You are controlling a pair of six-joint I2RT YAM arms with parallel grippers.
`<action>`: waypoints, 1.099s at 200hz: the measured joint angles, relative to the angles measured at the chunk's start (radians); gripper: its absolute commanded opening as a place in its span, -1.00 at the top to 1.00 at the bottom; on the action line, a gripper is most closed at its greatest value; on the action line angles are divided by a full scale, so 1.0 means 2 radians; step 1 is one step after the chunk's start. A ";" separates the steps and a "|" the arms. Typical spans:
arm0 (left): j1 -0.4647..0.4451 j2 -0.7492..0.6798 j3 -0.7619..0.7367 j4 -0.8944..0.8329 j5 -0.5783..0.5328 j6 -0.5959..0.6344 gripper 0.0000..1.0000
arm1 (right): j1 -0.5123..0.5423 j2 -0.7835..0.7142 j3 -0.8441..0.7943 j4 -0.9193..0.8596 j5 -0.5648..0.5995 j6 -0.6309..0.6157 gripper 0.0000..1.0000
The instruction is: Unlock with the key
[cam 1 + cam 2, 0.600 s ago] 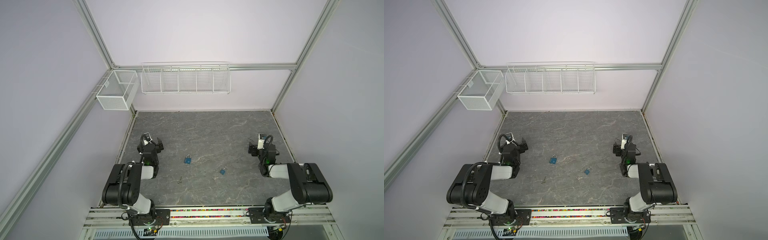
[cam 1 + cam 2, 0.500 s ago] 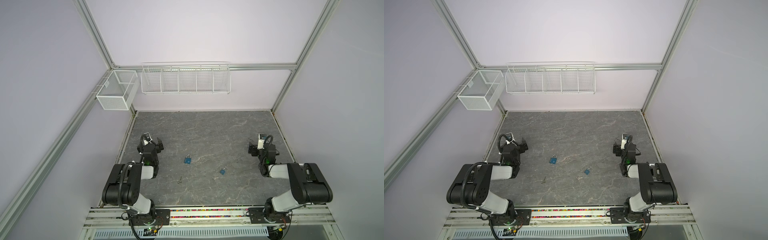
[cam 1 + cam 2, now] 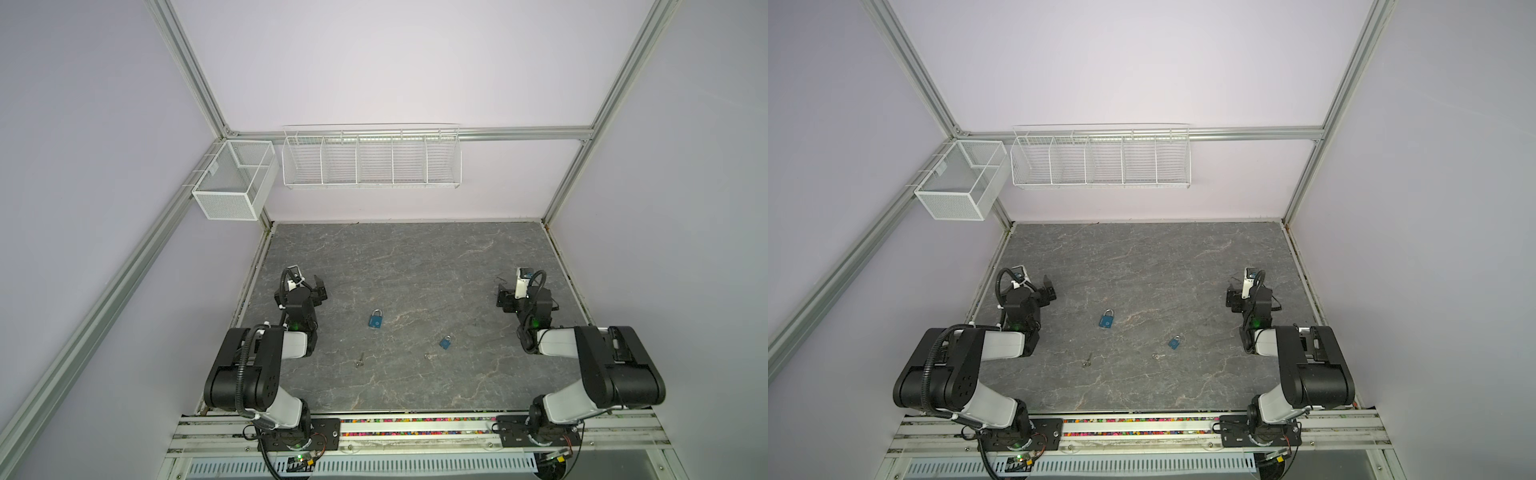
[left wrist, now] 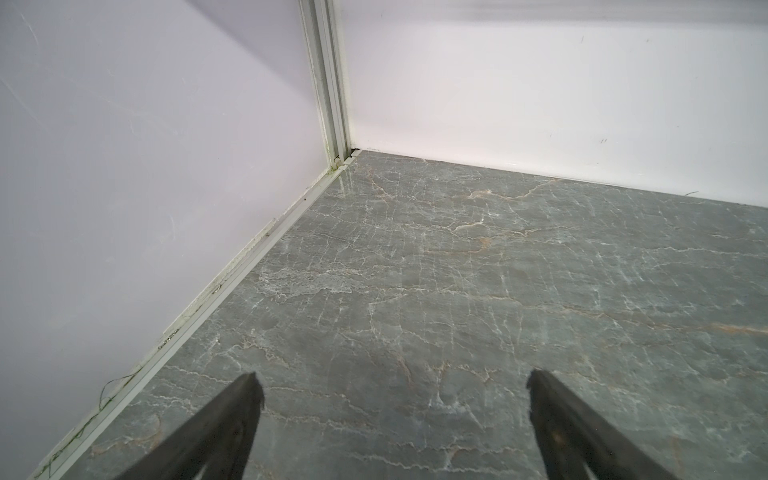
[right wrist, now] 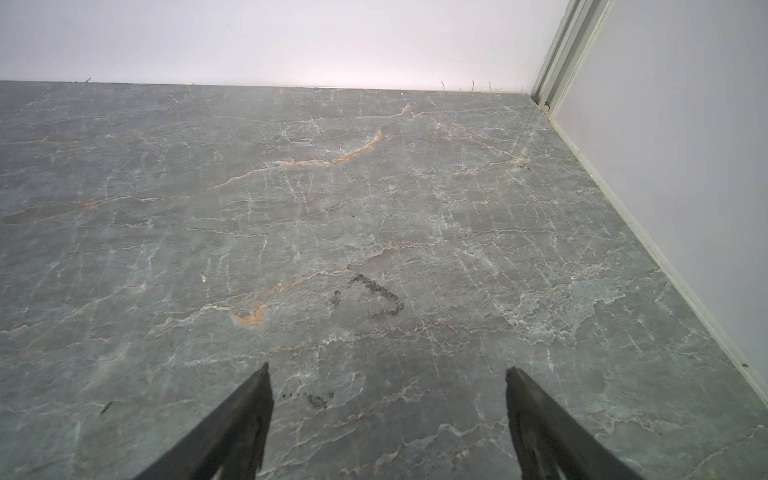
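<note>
Marbled grey tabletop (image 3: 415,257), larger padlock (image 3: 376,321), smaller padlock (image 3: 445,342), keys (image 3: 360,360) nearby, left tool (image 4: 392,386) and right tool (image 5: 388,376) spread wide

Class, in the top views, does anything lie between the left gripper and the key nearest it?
Nothing visible does: only bare table separates the left gripper from that key; the nearer padlock lies aside.
</note>
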 measured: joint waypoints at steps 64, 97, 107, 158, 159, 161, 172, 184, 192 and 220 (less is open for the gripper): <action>0.000 0.000 0.000 0.000 0.003 0.000 -0.99 | 0.000 0.000 0.000 0.000 0.000 0.000 -0.77; 0.000 0.000 0.000 0.000 0.004 0.000 -0.98 | 0.000 0.000 0.000 0.000 0.000 0.000 -0.77; 0.000 0.000 0.000 0.000 0.004 0.000 -0.98 | 0.000 0.000 0.000 0.000 0.000 0.000 -0.77; 0.000 0.000 0.000 0.000 0.004 0.000 -0.99 | 0.000 0.000 0.000 0.000 0.000 0.000 -0.77; 0.000 0.000 0.000 0.000 0.004 0.000 -0.99 | 0.000 0.000 0.000 0.000 0.000 0.000 -0.77; 0.000 0.000 0.000 0.000 0.004 0.000 -0.98 | 0.000 0.000 0.000 0.000 0.000 0.000 -0.77; 0.000 0.000 0.000 0.000 0.004 0.000 -0.98 | 0.000 0.000 0.000 0.000 0.000 0.000 -0.77; 0.000 0.000 0.000 0.000 0.003 0.000 -0.99 | 0.000 0.000 0.000 0.000 0.000 0.000 -0.77; 0.000 0.000 0.000 0.000 0.002 0.000 -0.98 | 0.000 0.000 0.000 0.000 0.000 0.000 -0.77; 0.000 -0.015 -0.003 -0.006 0.000 0.000 -0.98 | 0.000 -0.013 0.000 -0.006 -0.009 -0.002 -0.77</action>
